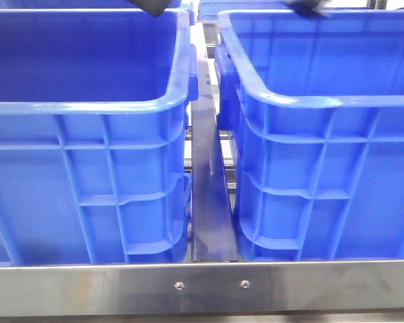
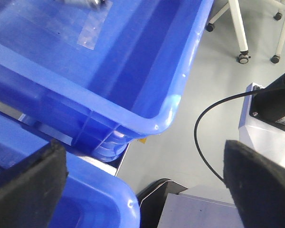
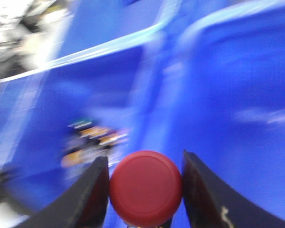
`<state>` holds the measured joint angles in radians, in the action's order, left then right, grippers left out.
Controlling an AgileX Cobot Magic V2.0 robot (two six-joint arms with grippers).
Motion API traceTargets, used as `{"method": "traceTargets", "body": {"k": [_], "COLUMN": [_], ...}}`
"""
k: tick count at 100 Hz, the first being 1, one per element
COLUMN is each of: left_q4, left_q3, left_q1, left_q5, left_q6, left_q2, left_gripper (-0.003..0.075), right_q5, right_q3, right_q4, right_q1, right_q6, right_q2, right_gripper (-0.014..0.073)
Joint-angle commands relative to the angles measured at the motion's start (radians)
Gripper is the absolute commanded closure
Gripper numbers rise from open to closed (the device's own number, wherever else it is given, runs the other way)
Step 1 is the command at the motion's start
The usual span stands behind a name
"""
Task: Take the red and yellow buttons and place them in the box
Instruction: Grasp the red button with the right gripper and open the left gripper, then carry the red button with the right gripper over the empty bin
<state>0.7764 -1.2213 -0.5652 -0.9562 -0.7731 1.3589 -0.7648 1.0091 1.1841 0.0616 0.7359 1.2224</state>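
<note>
Blue moulded plastic crates filled most of the front view: a large ribbed blue crate on the left (image 1: 87, 134) and a matching ribbed blue crate on the right (image 1: 323, 148), standing side by side with a narrow gap between them. A dark metal strip (image 1: 209, 195) ran down that gap. A brushed steel rail with two screws (image 1: 202, 286) crossed the near edge, in front of both crates. Only dark tips of the two arms showed at the upper edge there, too little to read.

Left wrist view: left hand (image 2: 147, 185) was spread wide, its two black foam pads (image 2: 28, 185) far apart with nothing between them. It hung over the rounded rim corner of a blue crate (image 2: 161, 118), with grey floor (image 2: 204, 80) beyond. A thin black cable (image 2: 204, 118) curved across that floor, and white chair legs on castors (image 2: 240, 38) stood further off.

Right wrist view was motion-blurred. Right hand (image 3: 145, 190) was closed on a round red plastic button (image 3: 146, 186), both dark fingers (image 3: 92, 194) touching its sides. Button sat held above a blue crate interior (image 3: 85, 95). A blurred cluster of small mixed-colour pieces (image 3: 92, 137) lay on that crate's floor; individual items could not be made out.
</note>
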Motion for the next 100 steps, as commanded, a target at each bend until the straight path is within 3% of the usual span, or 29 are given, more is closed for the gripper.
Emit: {"method": "traceTargets", "body": {"k": [1, 20, 42, 67, 100], "left_q4": [0.047, 0.038, 0.038, 0.038, 0.036], "left_q3": [-0.035, -0.035, -0.035, -0.035, -0.035], "left_q1": [0.002, 0.002, 0.002, 0.002, 0.002], "left_q5": [0.019, 0.021, 0.021, 0.023, 0.028], "left_q6": [-0.006, -0.006, -0.006, -0.006, -0.006], "left_q2": [-0.033, -0.033, -0.033, -0.033, -0.033], "left_gripper": [0.0099, 0.0099, 0.0099, 0.0099, 0.0099], "right_q5": [0.106, 0.263, 0.446, 0.650, 0.808], "right_q3": [0.036, 0.036, 0.036, 0.036, 0.040], "right_q4": [-0.005, -0.009, -0.009, 0.041, 0.061], "right_q1": [0.017, -0.011, -0.139, -0.233, -0.245], "right_q6": [0.076, 0.212, 0.390, 0.398, 0.398], "right_q2": [-0.017, 0.045, 0.157, 0.277, 0.383], "right_gripper": [0.0356, 0.0356, 0.0356, 0.0356, 0.0356]}}
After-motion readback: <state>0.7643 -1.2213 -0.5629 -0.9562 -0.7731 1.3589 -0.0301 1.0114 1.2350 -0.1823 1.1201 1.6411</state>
